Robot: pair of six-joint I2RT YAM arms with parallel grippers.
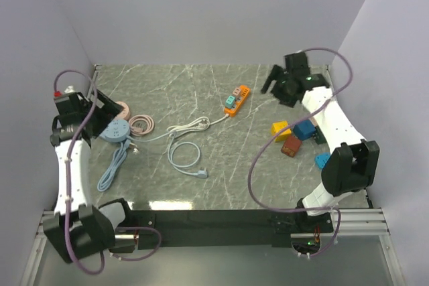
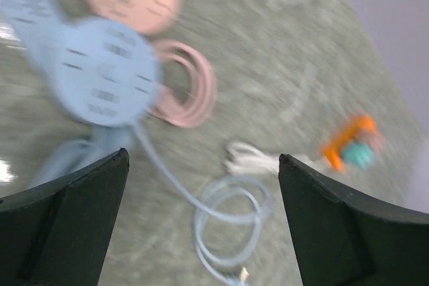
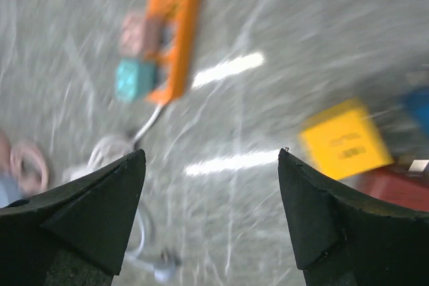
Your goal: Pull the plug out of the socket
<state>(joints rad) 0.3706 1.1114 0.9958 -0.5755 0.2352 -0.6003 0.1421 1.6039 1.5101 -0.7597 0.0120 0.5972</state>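
on table (image 1: 221,172), socket strip (image 1: 243,90) diagonal

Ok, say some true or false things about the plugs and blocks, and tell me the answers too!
1. A teal plug sits on the orange power strip. True.
2. The left fingers are gripping the blue round socket. False: they are wide open with nothing between them.
3. A yellow block lies close to the right arm. True.
4. The pink cable is stretched out straight. False: it is rolled up in a coil.
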